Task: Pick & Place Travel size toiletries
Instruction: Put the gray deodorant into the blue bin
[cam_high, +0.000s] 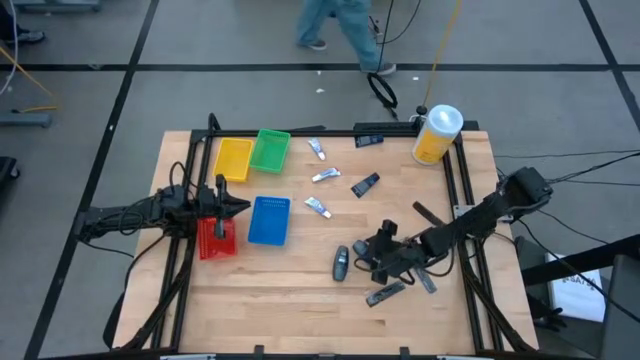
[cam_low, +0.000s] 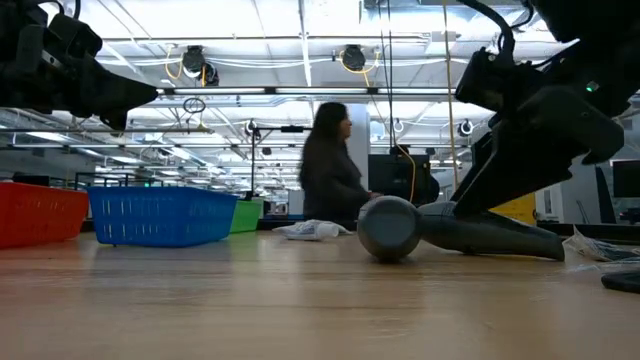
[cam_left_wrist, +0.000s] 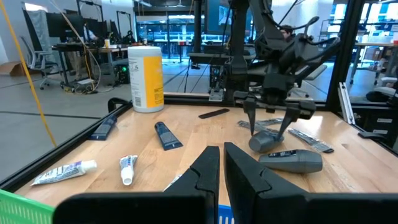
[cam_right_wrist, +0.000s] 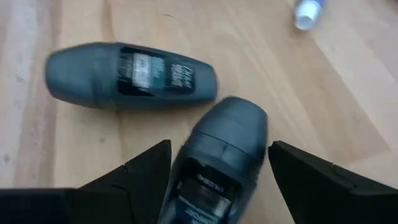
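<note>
The travel size toiletries (cam_high: 325, 176) are lying scattered on the tabletop (cam_high: 300, 290); a dark roll-on (cam_right_wrist: 214, 168) is sitting between the right gripper's (cam_right_wrist: 219, 165) spread fingers, seemingly for grasping. The left gripper's (cam_left_wrist: 221, 163) fingers are waiting closed above the blue tray (cam_high: 268, 220).

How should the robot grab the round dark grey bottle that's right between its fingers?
Probably across its middle, coming in at a slant from above. The grey bottle lies flat on the table, and its long rounded sides face the open right hand, one finger on each side. A second grey bottle lies close beside its cap end, so gripping lower on the body should avoid bumping that one.
</note>
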